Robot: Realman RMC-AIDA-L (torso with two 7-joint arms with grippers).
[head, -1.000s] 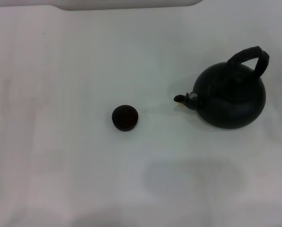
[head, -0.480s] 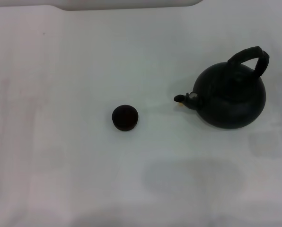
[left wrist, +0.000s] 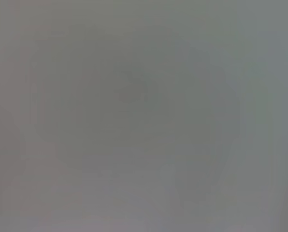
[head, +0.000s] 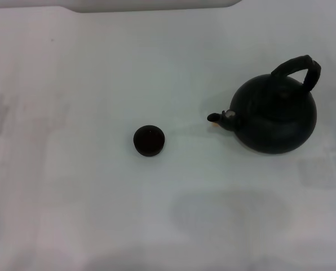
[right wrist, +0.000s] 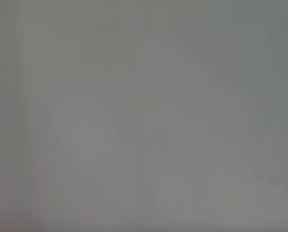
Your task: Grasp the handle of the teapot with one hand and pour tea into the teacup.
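1. Only the head view has the goods; both wrist views are just blank pale grey surface, nothing else.
2. Count: one teapot [head: 275,116], one teacup [head: 149,140], both on a plain white tabletop [head: 72,186].
3. Teapot sits near the right edge, round and matte black, short spout pointing at the cup, well apart from it.
4. Its handle [head: 301,69] is a thick arched bail, nothing touching it.
5. Teacup is small, low, dark, around mid-tabletop.
6. Neither hand shows anywhere, so can't tell if they're wide or narrow.

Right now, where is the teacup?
In the head view, the teacup sits near the table's middle, apart from the teapot, whose spout points toward it from the right.
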